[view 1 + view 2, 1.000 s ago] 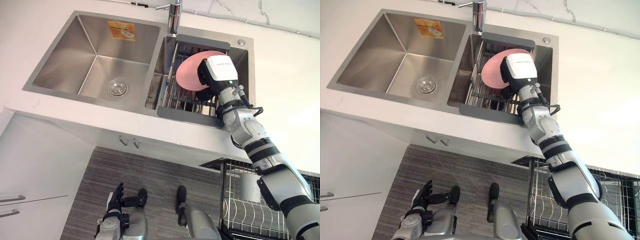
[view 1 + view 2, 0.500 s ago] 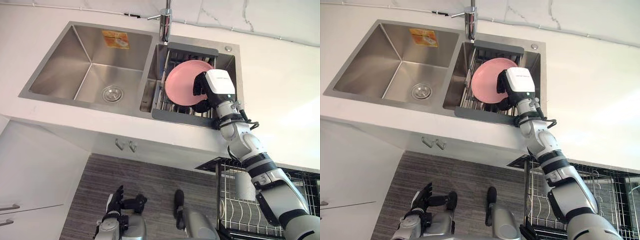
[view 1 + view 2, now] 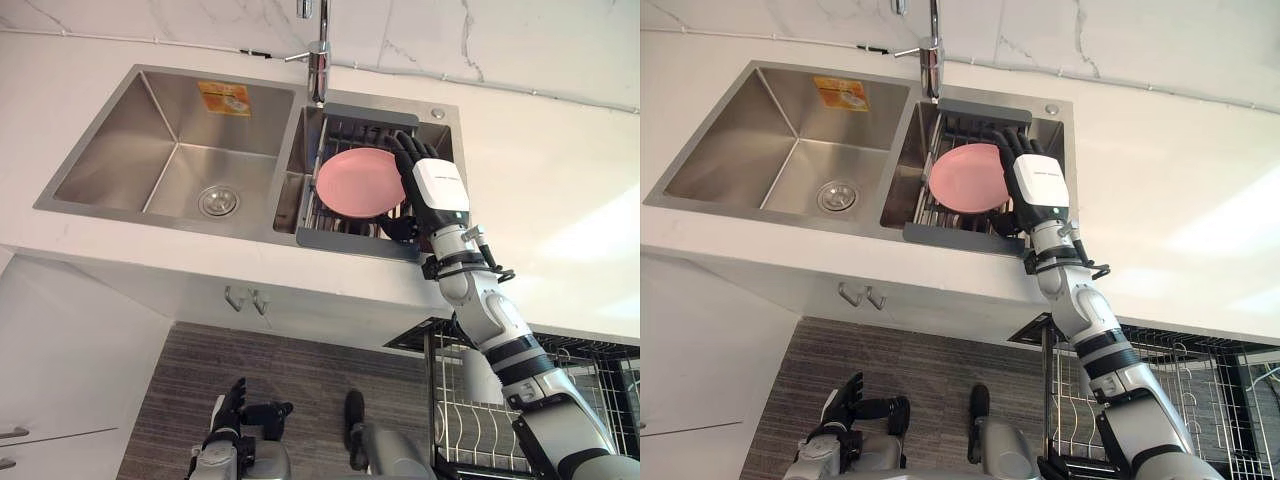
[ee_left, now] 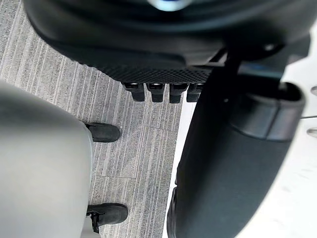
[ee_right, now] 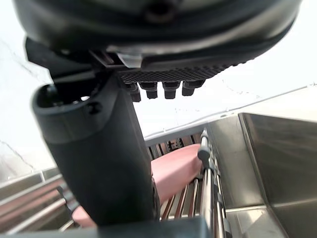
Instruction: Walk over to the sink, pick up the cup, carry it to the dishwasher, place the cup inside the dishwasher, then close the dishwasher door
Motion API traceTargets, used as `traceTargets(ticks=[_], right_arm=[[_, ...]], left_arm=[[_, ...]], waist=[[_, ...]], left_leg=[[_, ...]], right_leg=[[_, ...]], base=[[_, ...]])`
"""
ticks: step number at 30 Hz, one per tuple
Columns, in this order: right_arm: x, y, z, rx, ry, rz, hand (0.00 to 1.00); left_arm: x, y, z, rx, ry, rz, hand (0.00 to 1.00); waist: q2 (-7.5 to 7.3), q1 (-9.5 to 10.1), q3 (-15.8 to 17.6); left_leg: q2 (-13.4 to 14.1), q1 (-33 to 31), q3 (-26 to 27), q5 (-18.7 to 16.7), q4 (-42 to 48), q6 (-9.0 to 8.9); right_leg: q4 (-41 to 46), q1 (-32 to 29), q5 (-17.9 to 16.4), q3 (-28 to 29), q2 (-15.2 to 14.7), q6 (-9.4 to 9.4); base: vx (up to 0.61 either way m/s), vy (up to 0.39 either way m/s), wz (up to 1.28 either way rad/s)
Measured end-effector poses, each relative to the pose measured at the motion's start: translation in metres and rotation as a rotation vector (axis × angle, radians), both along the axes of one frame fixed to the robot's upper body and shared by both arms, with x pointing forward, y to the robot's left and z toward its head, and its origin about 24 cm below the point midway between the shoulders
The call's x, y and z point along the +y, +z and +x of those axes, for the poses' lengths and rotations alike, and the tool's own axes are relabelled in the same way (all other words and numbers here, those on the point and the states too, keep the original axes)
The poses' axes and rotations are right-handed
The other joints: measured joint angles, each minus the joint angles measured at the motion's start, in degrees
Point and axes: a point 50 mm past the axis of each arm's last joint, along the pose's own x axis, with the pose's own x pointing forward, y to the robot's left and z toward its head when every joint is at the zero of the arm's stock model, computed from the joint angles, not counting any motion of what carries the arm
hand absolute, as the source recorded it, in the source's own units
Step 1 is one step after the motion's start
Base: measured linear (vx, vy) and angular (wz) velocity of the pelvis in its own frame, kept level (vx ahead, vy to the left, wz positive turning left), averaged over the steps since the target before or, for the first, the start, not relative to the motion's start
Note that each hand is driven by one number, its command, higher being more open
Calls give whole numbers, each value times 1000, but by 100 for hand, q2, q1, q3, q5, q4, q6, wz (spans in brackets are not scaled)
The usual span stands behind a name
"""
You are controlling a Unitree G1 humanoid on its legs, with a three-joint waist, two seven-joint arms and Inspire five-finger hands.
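Note:
A pink plate (image 3: 355,183) leans in the wire drying rack (image 3: 345,237) that fills the right basin of the steel sink. My right hand (image 3: 437,190) is at the plate's right edge, open, with its fingers (image 3: 402,150) straight and reaching over the rack's far side. The right wrist view has the thumb (image 5: 99,158) in front of the plate (image 5: 178,171), with the rack's bars beside it. I cannot tell whether the hand touches the plate. My left hand (image 3: 228,408) hangs open low above the floor.
The left basin (image 3: 170,150) holds nothing but its drain and an orange label on its back wall. A faucet (image 3: 318,60) stands behind the divider. White counter runs on both sides. A pulled-out wire dishwasher rack (image 3: 470,425) is at the lower right, with a pale rounded thing (image 3: 480,378) in it.
My right hand's fingers have uncurled from shut to straight at the plate's edge. The whole picture has shifted, so the camera has moved. The left hand still hangs as before.

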Motion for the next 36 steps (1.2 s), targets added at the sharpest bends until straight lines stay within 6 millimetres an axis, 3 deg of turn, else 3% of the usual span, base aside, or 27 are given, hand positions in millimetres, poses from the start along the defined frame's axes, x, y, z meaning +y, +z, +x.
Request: traceTargets(ticks=[17,36], right_arm=[[-1,-8,-10,21,54,-45,100],[12,27,18,91,233,-380,100]], left_arm=[[0,-4,-8,36,2,-2,100],[1,-5,-9,39,-11,-13,100]], waist=[[58,-43,-187],[36,-38,-208]], left_leg=[[3,91,120,-86,4,24],[5,30,110,-88,-2,28]], right_leg=[[-147,113,21,99,32,23],[-296,121,108,87,49,12]], base=[[4,-3,-3],[0,0,0]])
